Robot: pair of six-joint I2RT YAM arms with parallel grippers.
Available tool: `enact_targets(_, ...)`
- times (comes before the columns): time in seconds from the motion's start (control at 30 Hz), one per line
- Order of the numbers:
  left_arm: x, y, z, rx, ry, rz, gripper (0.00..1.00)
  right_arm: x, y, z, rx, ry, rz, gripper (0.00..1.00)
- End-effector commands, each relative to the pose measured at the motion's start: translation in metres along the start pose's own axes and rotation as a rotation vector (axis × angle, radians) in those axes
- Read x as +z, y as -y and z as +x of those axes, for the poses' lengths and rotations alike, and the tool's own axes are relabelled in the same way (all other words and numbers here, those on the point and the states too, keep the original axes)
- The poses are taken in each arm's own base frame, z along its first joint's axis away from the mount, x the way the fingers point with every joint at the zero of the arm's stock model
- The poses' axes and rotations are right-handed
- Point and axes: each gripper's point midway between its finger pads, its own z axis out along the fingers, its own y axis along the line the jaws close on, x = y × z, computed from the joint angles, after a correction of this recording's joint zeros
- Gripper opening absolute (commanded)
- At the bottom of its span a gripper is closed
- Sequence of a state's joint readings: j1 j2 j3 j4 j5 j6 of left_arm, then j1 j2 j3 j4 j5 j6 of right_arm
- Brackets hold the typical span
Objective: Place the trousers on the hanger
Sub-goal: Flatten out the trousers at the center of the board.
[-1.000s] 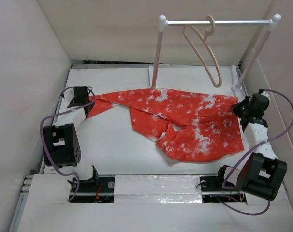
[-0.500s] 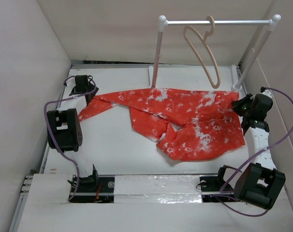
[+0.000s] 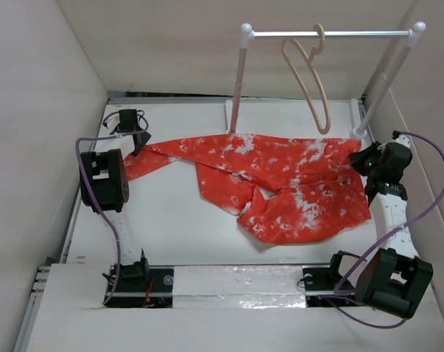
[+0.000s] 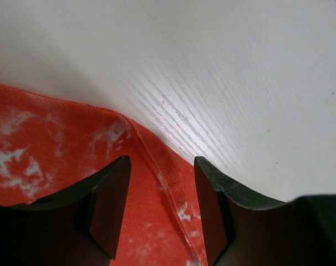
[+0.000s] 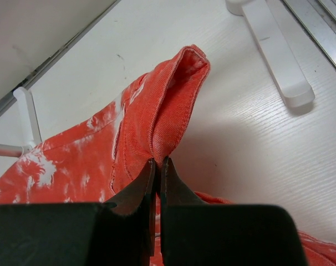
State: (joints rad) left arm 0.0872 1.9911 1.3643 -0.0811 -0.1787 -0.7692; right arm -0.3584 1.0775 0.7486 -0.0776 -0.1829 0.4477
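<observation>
The red-orange trousers (image 3: pixel 280 183) mottled with white lie spread across the table, legs running left. The pale beige hanger (image 3: pixel 310 77) hangs by its hook from the rail of the white rack. My left gripper (image 3: pixel 134 141) is open over the end of a trouser leg (image 4: pixel 74 166), its fingers either side of the hem. My right gripper (image 3: pixel 363 163) is shut on a raised fold of the trousers' waist edge (image 5: pixel 173 105) at the right end. The waist button does not show clearly.
The white two-post rack (image 3: pixel 328 34) stands at the back, its foot (image 5: pixel 276 52) just beyond the right gripper. White walls close in on the left, back and right. Bare white tabletop (image 3: pixel 178 235) lies in front of the trousers.
My left arm has swung back and slightly right, its gripper now over the leg end at the far left. My right gripper shifted slightly back and stays on the waist. The hanger swayed a little.
</observation>
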Motion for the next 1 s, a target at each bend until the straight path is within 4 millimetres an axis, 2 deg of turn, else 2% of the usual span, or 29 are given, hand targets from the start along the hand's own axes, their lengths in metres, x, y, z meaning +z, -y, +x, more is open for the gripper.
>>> enact_targets(0.0, 0.004, 0.007, -0.011, 0.001, 0.011, 0.002, 0.46, -0.002, -0.018, -0.034, -0.034, 0.127, -0.060, 0.00)
enact_targets(0.07, 0.008, 0.006, -0.008, 0.004, -0.002, -0.009, 0.46, -0.002, -0.017, -0.034, -0.032, 0.128, -0.057, 0.00)
enact_targets(0.1, 0.011, 0.004, -0.005, 0.004, -0.008, -0.016, 0.41, -0.002, -0.018, -0.036, -0.033, 0.131, -0.061, 0.00)
enact_targets(0.2, 0.012, 0.004, -0.005, -0.002, -0.003, -0.012, 0.16, -0.002, -0.020, -0.037, -0.035, 0.131, -0.064, 0.00)
enact_targets(0.23, 0.010, 0.008, -0.009, -0.007, 0.008, 0.000, 0.01, -0.002, -0.020, -0.038, -0.037, 0.133, -0.067, 0.00)
enact_targets(0.33, -0.006, 0.028, -0.027, -0.025, 0.039, 0.065, 0.00, -0.001, -0.021, -0.038, -0.036, 0.132, -0.069, 0.00)
enact_targets(0.37, -0.021, 0.047, -0.042, -0.035, 0.058, 0.125, 0.00, 0.000, -0.021, -0.039, -0.035, 0.133, -0.070, 0.00)
enact_targets(0.43, -0.043, 0.068, -0.062, -0.043, 0.085, 0.193, 0.00, -0.001, -0.021, -0.041, -0.031, 0.140, -0.067, 0.00)
enact_targets(0.5, -0.086, 0.100, -0.098, -0.058, 0.148, 0.299, 0.00, -0.001, -0.022, -0.045, -0.022, 0.149, -0.064, 0.00)
enact_targets(0.57, -0.123, 0.117, -0.126, -0.062, 0.209, 0.359, 0.00, -0.002, -0.024, -0.046, -0.016, 0.151, -0.066, 0.00)
enact_targets(0.6, -0.153, 0.123, -0.142, -0.070, 0.256, 0.398, 0.00, -0.002, -0.024, -0.046, -0.013, 0.151, -0.066, 0.00)
enact_targets(0.63, -0.168, 0.125, -0.151, -0.075, 0.292, 0.418, 0.00, -0.002, -0.021, -0.049, -0.009, 0.160, -0.056, 0.00)
enact_targets(0.67, -0.173, 0.116, -0.150, -0.081, 0.312, 0.409, 0.00, -0.001, -0.019, -0.049, 0.000, 0.162, -0.047, 0.00)
enact_targets(0.7, -0.200, 0.115, -0.159, -0.094, 0.359, 0.447, 0.00, -0.001, -0.014, -0.051, 0.004, 0.167, -0.035, 0.00)
enact_targets(0.73, -0.205, 0.110, -0.165, -0.112, 0.398, 0.463, 0.00, 0.001, -0.010, -0.052, 0.011, 0.165, -0.025, 0.00)
enact_targets(0.77, -0.190, 0.092, -0.148, -0.112, 0.375, 0.414, 0.00, 0.001, -0.011, -0.051, 0.015, 0.157, -0.033, 0.00)
enact_targets(0.8, -0.196, 0.089, -0.148, -0.130, 0.391, 0.430, 0.00, 0.002, -0.008, -0.053, 0.020, 0.160, -0.028, 0.00)
enact_targets(0.83, -0.190, 0.083, -0.147, -0.142, 0.397, 0.432, 0.00, 0.002, -0.009, -0.053, 0.019, 0.160, -0.032, 0.00)
enact_targets(0.87, -0.170, 0.066, -0.131, -0.143, 0.345, 0.401, 0.00, 0.002, -0.009, -0.052, 0.021, 0.156, -0.033, 0.00)
enact_targets(0.93, -0.150, 0.057, -0.115, -0.176, 0.292, 0.393, 0.00, 0.002, -0.007, -0.055, 0.024, 0.161, -0.024, 0.00)
enact_targets(0.97, -0.131, 0.041, -0.095, -0.171, 0.250, 0.368, 0.00, 0.002, -0.007, -0.056, 0.024, 0.160, -0.024, 0.00)
